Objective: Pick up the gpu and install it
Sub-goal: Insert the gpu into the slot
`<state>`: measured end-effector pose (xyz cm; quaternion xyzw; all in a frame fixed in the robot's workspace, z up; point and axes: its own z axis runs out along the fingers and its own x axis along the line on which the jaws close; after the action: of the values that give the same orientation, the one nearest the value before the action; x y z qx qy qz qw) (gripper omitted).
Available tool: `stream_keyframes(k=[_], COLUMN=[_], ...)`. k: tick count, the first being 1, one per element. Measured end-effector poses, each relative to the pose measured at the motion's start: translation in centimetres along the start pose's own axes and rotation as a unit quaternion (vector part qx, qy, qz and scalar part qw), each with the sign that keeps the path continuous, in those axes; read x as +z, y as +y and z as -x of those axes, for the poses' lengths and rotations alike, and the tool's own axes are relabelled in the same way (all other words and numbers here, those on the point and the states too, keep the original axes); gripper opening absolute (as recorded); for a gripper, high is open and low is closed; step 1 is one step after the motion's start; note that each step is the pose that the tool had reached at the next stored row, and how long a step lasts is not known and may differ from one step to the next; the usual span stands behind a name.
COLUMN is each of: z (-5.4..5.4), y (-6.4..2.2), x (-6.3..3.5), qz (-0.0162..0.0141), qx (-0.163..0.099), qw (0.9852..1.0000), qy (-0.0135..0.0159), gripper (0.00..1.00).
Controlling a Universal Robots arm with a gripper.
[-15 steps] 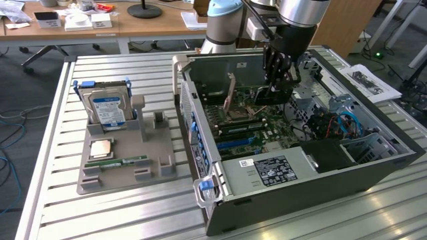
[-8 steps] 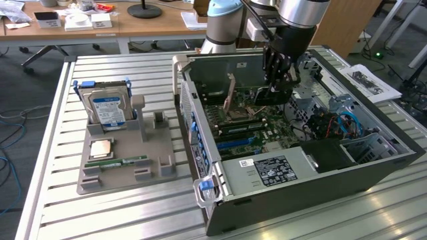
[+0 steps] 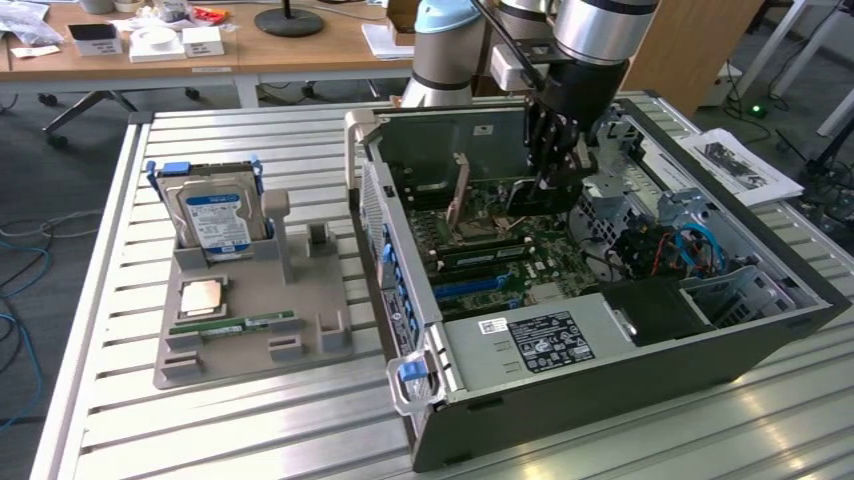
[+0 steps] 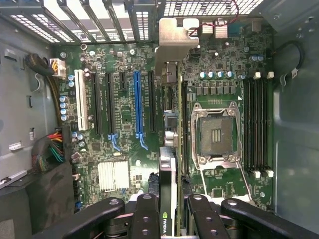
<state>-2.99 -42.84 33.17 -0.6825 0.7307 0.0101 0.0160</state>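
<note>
One open computer case (image 3: pixel 627 360) on one slatted table (image 3: pixel 267 430), with one motherboard (image 4: pixel 124 144) inside. One arm (image 3: pixel 587 30), one gripper (image 4: pixel 169 211), one gpu (image 4: pixel 168 174). On the board: one blue slot (image 4: pixel 138 104), one white slot (image 4: pixel 81 107), one processor socket (image 4: pixel 215 134), one finned heatsink (image 4: pixel 113 175). At the exterior view's left, one grey tray (image 3: pixel 234 360) bearing one hard drive (image 3: pixel 220 218), one processor chip (image 3: pixel 200 296), one memory stick (image 3: pixel 247 324)

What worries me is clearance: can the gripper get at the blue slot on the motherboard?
Probably yes. The case lies open, the gripper, holding the gpu edge-on, hangs inside it, and the blue slot stands empty with nothing over it.
</note>
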Motion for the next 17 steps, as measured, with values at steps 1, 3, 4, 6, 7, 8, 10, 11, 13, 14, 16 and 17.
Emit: stream_keyframes(k=[1,3,4,6,7,8,10,11,13,14,16,17], z=[0.00,0.00,0.00,0.00,0.00,0.00,-0.01,-0.01,-0.01,-0.01,-0.01,-0.01], y=[0.00,0.01,0.01,0.01,0.02,0.02,0.03,0.03,0.03,0.03,0.03,0.05], x=[0.00,0.01,0.01,0.04,0.08,0.12,0.19,0.20,0.21,0.21,0.23,0.29], qz=[0.0000,-0.0001,0.0000,-0.0001,-0.0001,-0.0001,-0.0002,-0.0002,-0.0002,-0.0002,-0.0002,-0.0005], qx=[0.000,0.000,0.000,0.000,0.000,0.000,0.000,0.000,0.000,0.000,0.000,0.000], qw=[1.0000,1.0000,1.0000,1.0000,1.0000,1.0000,1.0000,1.0000,1.0000,1.0000,1.0000,1.0000], qy=[0.0000,-0.0001,-0.0001,-0.0003,-0.0005,-0.0006,-0.0006,-0.0005,-0.0005,-0.0005,-0.0006,-0.0008], gripper=[0.27,0.27,0.27,0.27,0.27,0.27,0.27,0.27,0.27,0.27,0.27,0.27])
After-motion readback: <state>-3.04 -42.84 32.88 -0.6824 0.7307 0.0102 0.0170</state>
